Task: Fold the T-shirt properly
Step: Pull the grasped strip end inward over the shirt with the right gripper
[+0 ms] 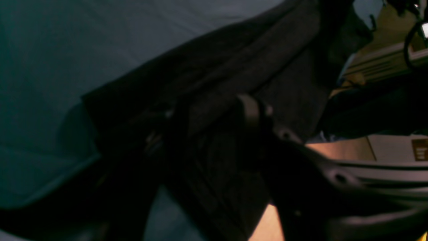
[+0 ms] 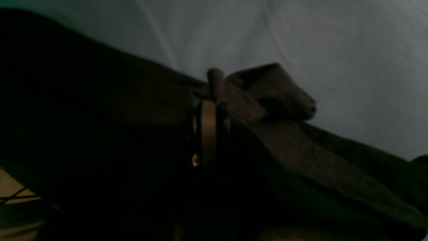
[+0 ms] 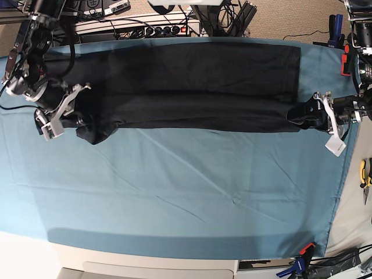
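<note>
Already folded into a long dark band, the T-shirt (image 3: pixel 192 87) lies across the upper half of the base frame on the teal cloth (image 3: pixel 186 192) over the bench. At frame left the right gripper (image 3: pixel 58 113) has its fingers clenched on a bunched end, while at frame right the left gripper (image 3: pixel 317 113) has fingers spread around the other end, so whether it truly holds is unclear. Risk: an uneven pull slips that looser end, skewing the fold or dragging the cloth.

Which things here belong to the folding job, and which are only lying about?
For the job:
- large black cotton T-shirt, folded into a long band
- right gripper, shut on the T-shirt's end
- left gripper, at the other end

Only lying about:
- teal blue table cloth beneath
- yellow-handled pliers
- orange and blue clamps at the cloth's edge
- cables behind
</note>
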